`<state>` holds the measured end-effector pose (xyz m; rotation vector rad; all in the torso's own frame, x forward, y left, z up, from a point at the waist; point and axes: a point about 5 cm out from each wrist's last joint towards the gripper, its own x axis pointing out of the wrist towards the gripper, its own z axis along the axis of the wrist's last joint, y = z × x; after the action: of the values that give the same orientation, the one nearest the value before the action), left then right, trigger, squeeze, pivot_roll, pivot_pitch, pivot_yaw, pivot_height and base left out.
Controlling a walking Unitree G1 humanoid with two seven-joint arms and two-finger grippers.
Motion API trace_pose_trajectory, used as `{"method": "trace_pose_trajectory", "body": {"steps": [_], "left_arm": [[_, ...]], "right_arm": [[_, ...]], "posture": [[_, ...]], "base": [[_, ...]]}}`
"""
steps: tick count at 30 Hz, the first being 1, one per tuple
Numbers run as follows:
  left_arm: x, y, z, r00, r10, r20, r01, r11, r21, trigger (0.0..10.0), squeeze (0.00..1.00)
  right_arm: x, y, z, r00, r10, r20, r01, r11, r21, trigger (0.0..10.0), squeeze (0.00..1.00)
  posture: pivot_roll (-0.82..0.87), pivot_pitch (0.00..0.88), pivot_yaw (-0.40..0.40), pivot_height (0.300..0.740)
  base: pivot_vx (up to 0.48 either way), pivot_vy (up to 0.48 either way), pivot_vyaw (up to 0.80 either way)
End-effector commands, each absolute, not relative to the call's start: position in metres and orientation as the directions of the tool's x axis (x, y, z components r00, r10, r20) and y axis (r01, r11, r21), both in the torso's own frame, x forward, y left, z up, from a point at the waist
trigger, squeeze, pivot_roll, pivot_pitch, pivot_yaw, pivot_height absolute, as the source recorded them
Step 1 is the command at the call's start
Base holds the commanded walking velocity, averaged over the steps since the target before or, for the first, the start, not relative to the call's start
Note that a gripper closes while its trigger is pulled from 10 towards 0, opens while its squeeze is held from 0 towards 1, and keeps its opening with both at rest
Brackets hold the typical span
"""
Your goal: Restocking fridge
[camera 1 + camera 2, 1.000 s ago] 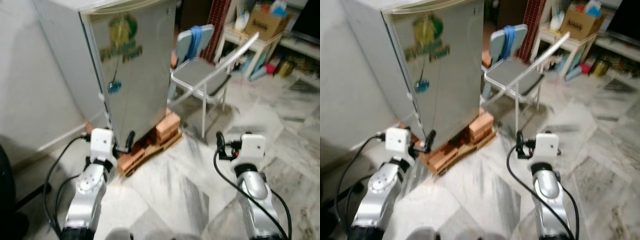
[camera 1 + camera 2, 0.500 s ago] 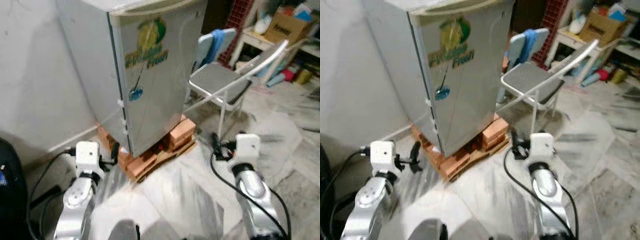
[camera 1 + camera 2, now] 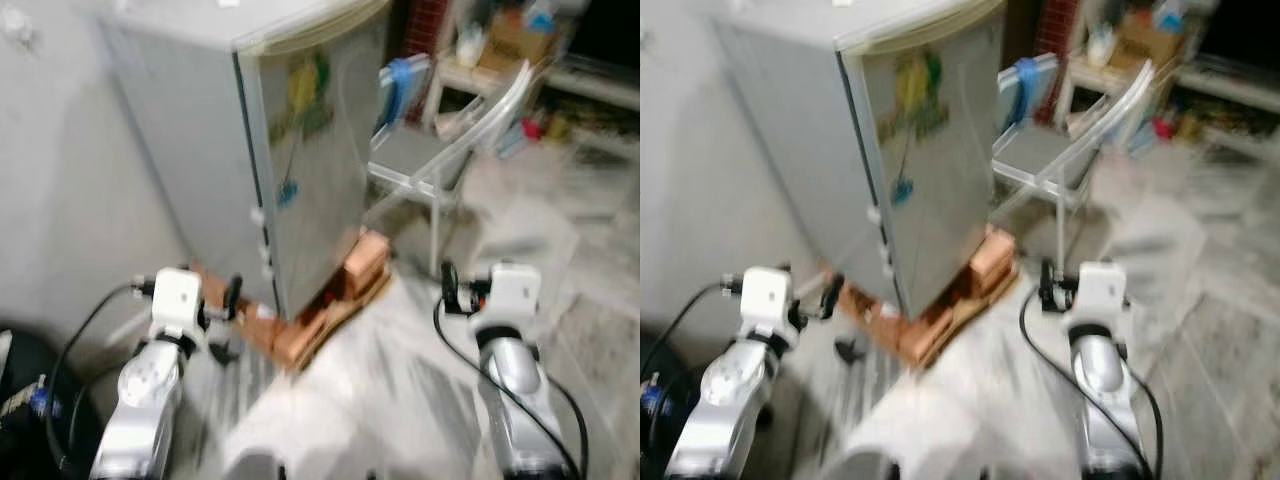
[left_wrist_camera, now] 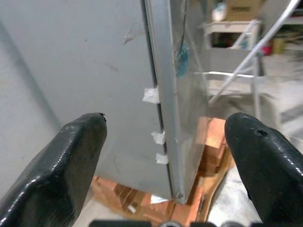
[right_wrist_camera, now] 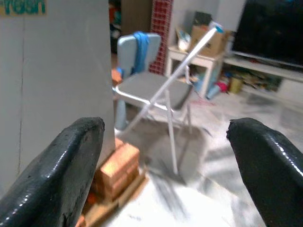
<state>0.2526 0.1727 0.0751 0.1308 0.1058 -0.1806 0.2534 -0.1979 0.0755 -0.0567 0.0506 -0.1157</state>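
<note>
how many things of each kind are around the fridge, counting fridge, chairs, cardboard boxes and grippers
fridge: 1
folding chair: 1
cardboard box: 1
grippers, left gripper and right gripper, both open: 2
total: 5

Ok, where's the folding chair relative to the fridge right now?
In the eye views the folding chair stands just right of the fridge, towards the back, beside the bricks under the fridge.

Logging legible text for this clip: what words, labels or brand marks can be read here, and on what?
"resh": tail of a green word on the fridge door sticker, cut off at the edge of the right wrist view.
Sticker in the head views: too blurred to read.
Cardboard box print: too blurred to read.
</note>
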Motion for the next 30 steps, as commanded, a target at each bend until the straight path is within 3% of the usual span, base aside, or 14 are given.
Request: {"method": "trace_pose_trajectory", "body": {"steps": [1,23,26,30], "left_arm": [[0.251,0.174,0.073,0.974,-0.182,-0.133,0.200,0.971,0.134,10.0,0.00],[0.251,0.152,0.077,0.961,-0.264,-0.083,0.272,0.956,0.112,10.0,0.00],[0.252,0.154,0.076,0.969,-0.231,-0.087,0.238,0.967,0.090,10.0,0.00],[0.255,0.173,0.073,0.992,-0.062,-0.107,0.069,0.995,0.066,10.0,0.00]], "right_arm": [[0.257,-0.192,0.082,0.995,-0.093,-0.021,0.092,0.994,-0.053,10.0,0.00],[0.260,-0.194,0.086,0.997,-0.081,-0.001,0.081,0.994,-0.075,10.0,0.00],[0.259,-0.194,0.084,0.996,-0.084,-0.009,0.084,0.994,-0.072,10.0,0.00],[0.255,-0.190,0.081,0.998,-0.059,-0.028,0.056,0.995,-0.079,10.0,0.00]], "posture": [[0.05,0.011,0.018,0.740],[0.06,0.019,-0.001,0.740],[0.06,0.020,-0.008,0.740],[0.07,0.022,-0.018,0.740]], "base": [[0.289,0.382,-0.80],[0.351,0.327,-0.79],[0.296,0.344,-0.37],[0.000,0.000,0.00]]}}
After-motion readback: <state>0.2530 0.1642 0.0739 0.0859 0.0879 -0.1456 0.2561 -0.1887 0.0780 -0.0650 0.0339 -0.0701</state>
